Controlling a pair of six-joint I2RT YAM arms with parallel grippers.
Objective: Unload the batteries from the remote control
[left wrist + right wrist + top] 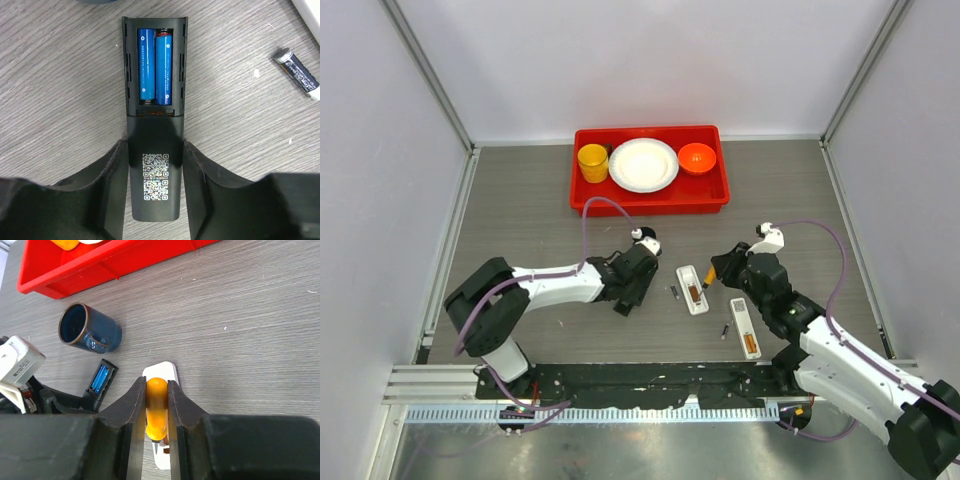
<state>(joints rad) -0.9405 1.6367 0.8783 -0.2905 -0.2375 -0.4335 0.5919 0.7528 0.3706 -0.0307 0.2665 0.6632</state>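
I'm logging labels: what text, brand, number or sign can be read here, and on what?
Nothing reads as words.
black remote: two QR code stickers, fine print blurred.
blue batteries: white print too small to read.
loose dark battery: lettering blurred.

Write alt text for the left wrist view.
The left gripper clamps a black remote lying back-up, its cover off and two blue batteries seated in the open compartment. A loose dark battery lies on the wood-grain table at upper right.
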